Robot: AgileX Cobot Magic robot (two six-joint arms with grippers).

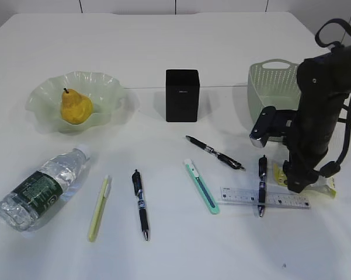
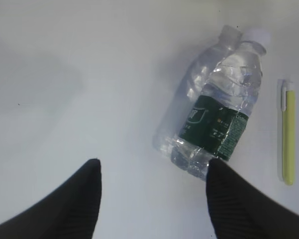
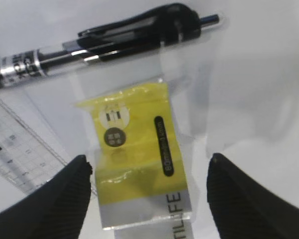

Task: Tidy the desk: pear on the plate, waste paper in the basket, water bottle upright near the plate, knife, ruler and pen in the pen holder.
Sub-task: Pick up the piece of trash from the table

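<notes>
Your right gripper hangs wide open and empty, straddling the yellow wrapper at the frame's bottom centre. Careful: that flat film could slip as you close, and the black pen and ruler lie just beside it. Left gripper, open too, holds nothing near the lying bottle.

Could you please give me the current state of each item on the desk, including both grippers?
Pear: on the plate.
Water bottle: lying on its side, cap on.
Yellow wrapper: flat on the desk, between the right gripper's open fingers.
Ruler: flat, a black pen lying across it.
Knife: flat on the desk.
Pen holder: upright.
Basket: upright.
Left gripper: open, holding nothing.
</notes>
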